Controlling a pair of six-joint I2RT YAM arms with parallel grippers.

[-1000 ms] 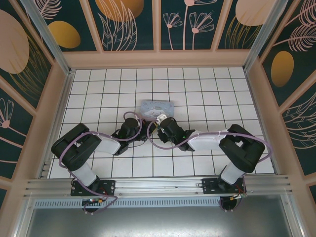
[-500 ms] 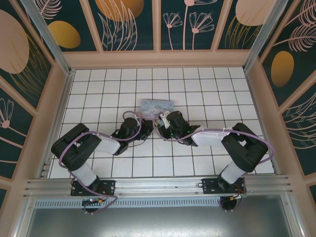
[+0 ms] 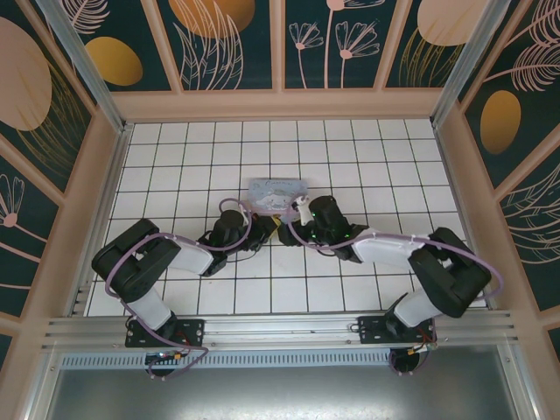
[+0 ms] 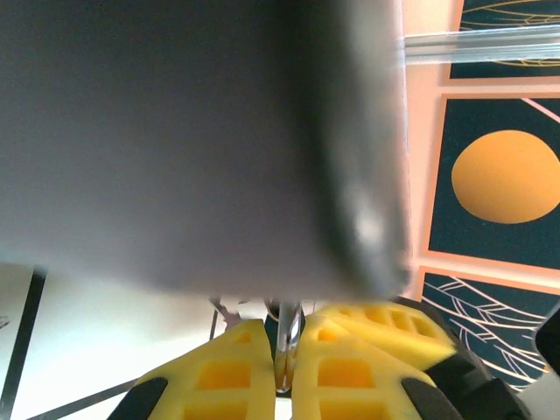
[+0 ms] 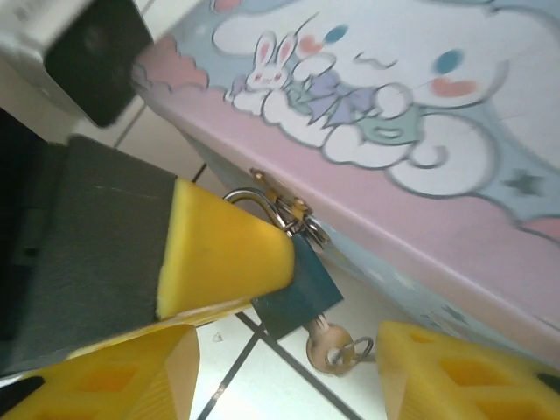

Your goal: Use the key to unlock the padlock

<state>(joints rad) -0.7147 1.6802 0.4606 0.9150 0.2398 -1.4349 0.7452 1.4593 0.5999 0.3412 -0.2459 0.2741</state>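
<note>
Two small stiff metal bits: padlock (image 5: 293,297) likely light; key (image 5: 325,347) likely slippery (pinch its flat bow). Left gripper (image 4: 284,372) jaws pinching padlock; right gripper (image 5: 284,367) jaws spread either side of key.

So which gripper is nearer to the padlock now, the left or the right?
Left. The left gripper is shut on the top of the padlock. The right gripper is open just off its key end, fingers either side of the key.

I see: bunny-print tin box (image 5: 394,131) just beyond the right jaws | white tiled floor (image 3: 350,157) under them | flower-painted wall panels (image 3: 227,44) well beyond the box | metal rail (image 3: 280,331) well behind the jaws
</note>
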